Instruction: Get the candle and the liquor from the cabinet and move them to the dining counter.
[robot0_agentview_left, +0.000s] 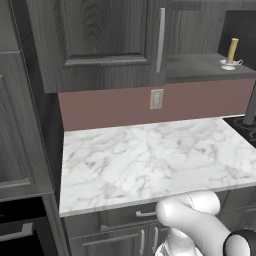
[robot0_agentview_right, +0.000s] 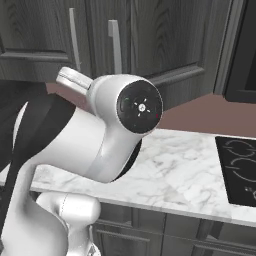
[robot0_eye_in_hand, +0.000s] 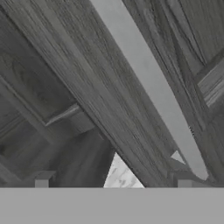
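Upper right, the candle (robot0_agentview_left: 232, 50) stands in the open cabinet (robot0_agentview_left: 105, 40); gripper (robot0_eye_in_hand: 113, 183) fingers spread wide by a handle (robot0_eye_in_hand: 153, 87).

White arm raised, jaws spread

The white two-finger gripper (robot0_eye_in_hand: 113, 183) shows its small fingertips (robot0_eye_in_hand: 42, 179) set wide apart with nothing held between them.

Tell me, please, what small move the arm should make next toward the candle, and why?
Probably draw the hand back from the cabinet door and swing it toward the open shelf. The open gripper holds nothing and sits close against the door by its silver bar handle, while the candle stands upright on that shelf, ungrasped.
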